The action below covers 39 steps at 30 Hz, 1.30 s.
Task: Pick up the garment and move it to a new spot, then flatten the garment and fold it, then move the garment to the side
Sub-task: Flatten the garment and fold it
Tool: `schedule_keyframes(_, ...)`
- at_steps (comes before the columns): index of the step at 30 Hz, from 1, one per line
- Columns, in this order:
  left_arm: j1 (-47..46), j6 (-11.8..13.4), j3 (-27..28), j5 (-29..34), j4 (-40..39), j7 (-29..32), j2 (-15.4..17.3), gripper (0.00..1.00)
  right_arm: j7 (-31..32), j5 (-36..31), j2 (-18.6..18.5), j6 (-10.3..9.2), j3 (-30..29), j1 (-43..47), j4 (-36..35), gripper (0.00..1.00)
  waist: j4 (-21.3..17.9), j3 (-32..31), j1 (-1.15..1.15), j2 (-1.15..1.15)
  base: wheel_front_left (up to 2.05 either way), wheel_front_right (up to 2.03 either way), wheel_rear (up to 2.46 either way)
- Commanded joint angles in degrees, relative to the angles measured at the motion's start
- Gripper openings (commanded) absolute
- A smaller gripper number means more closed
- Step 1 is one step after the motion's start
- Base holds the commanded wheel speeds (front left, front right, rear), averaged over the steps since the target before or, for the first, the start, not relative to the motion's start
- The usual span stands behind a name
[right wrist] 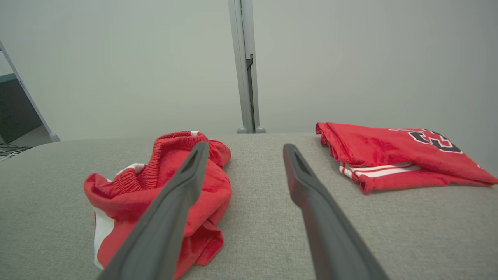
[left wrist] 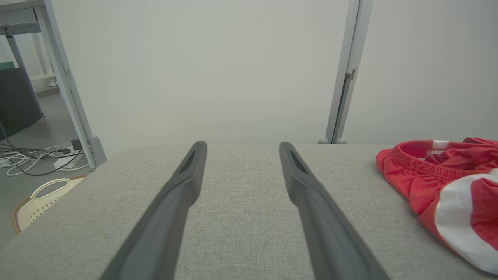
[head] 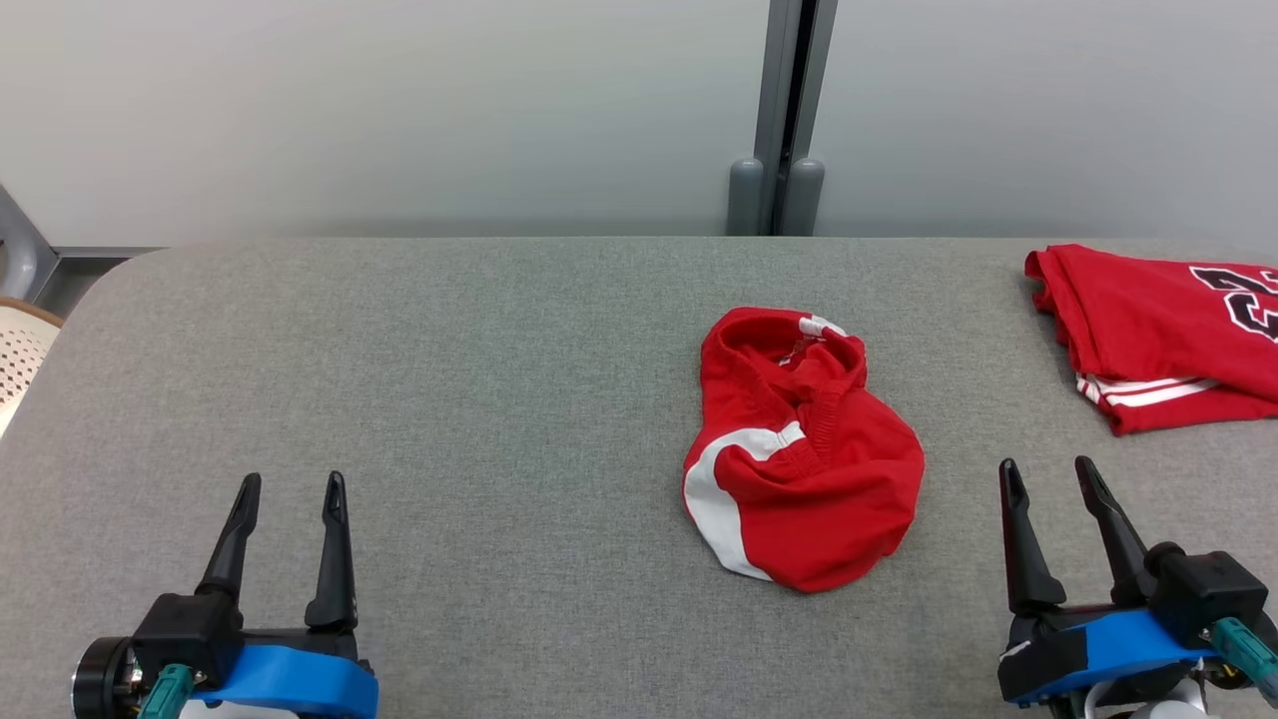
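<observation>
Garment crumpled on grey table before wall; left hand and right hand gape empty.

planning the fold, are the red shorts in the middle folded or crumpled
Crumpled: the red shorts lie in a bunched heap, waistband curled open.

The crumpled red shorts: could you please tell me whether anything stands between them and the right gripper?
Nothing visible does. Only bare grey table lies between the open right gripper and the shorts; the folded red jersey sits farther right, off that path.
</observation>
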Motion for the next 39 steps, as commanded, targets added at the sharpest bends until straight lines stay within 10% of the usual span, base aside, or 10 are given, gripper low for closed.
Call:
schedule_keyframes(1,-0.2,-0.2,0.5,0.4,0.0,-0.2,-0.3,1.0,0.2,0.0,-0.1,0.01,-0.2,0.3,-0.2,1.0,0.0,0.0,0.0,0.0,0.0,0.0,0.0)
schedule_keyframes(39,-4.5,-2.2,-1.7,2.6,1.6,-0.2,-1.6,1.0,0.2,0.4,-0.1,0.01,1.1,-0.7,0.6,1.0,-1.4,-0.1,0.0,0.0,0.0,0.0,0.0)
